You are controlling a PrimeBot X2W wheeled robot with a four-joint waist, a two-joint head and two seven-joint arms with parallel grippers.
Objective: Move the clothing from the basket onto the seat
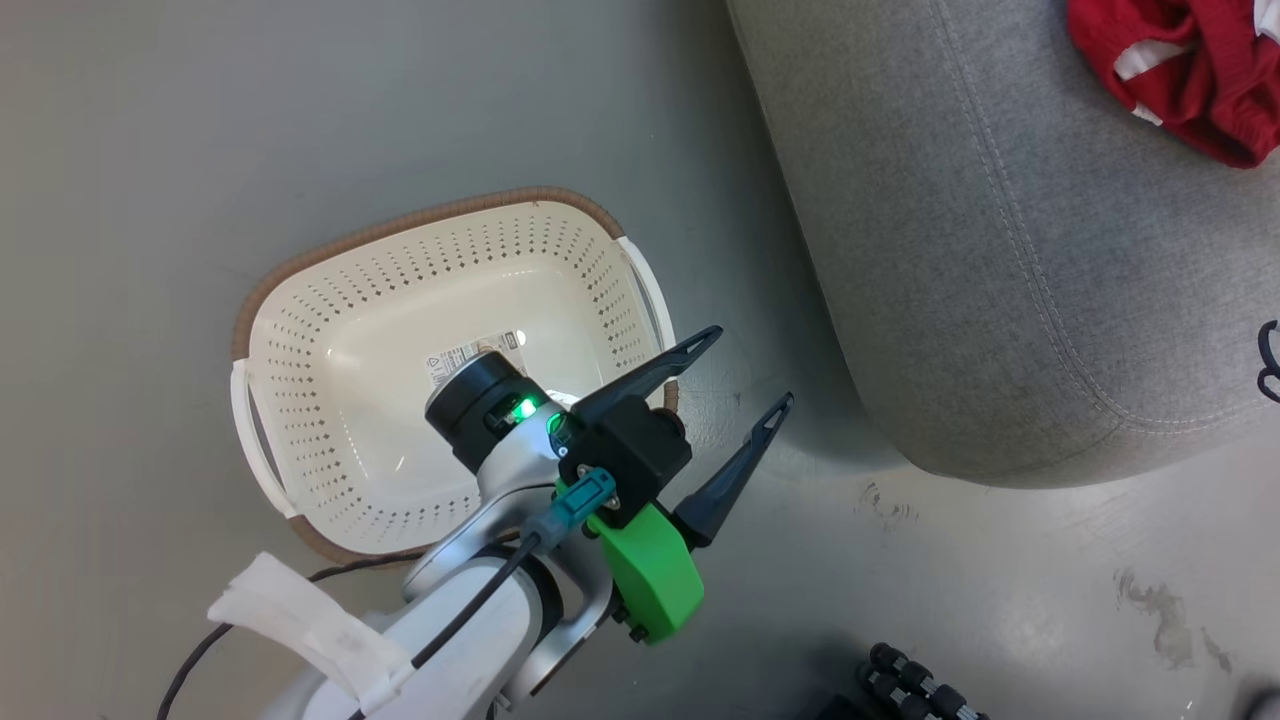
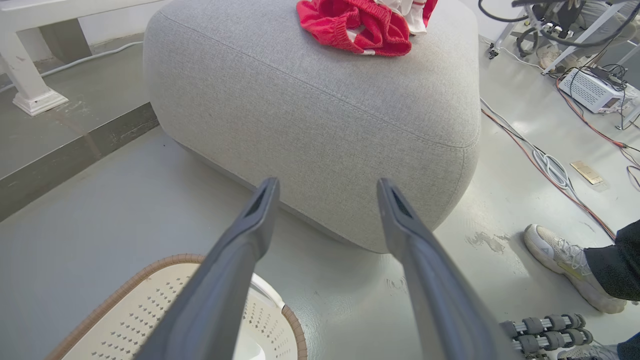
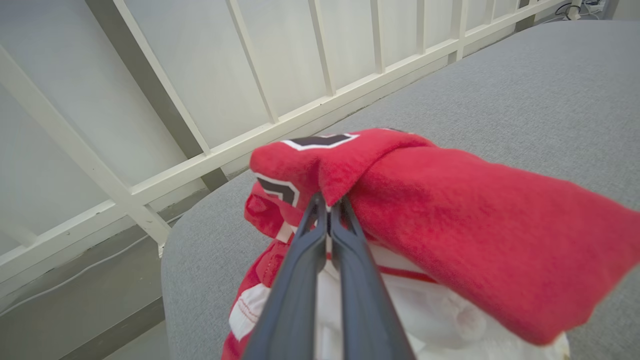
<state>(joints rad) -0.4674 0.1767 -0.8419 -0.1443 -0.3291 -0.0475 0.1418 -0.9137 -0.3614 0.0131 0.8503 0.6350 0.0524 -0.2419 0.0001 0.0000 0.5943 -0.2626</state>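
Right gripper [image 3: 329,202] had its jaws pinching the clothing [image 3: 450,225] on the seat [image 3: 525,75], and the left gripper [image 1: 750,365] held its jaws spread wide by the basket [image 1: 320,340].

Head view looks steeply down; left wrist view looks low across; both share basket [image 1: 300,330] and seat [image 1: 950,250].

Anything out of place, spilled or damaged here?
Nothing spilled or damaged: the basket stands upright and empty, the clothing lies bunched on the seat. Only dark smudges on the floor beside the seat stand out.
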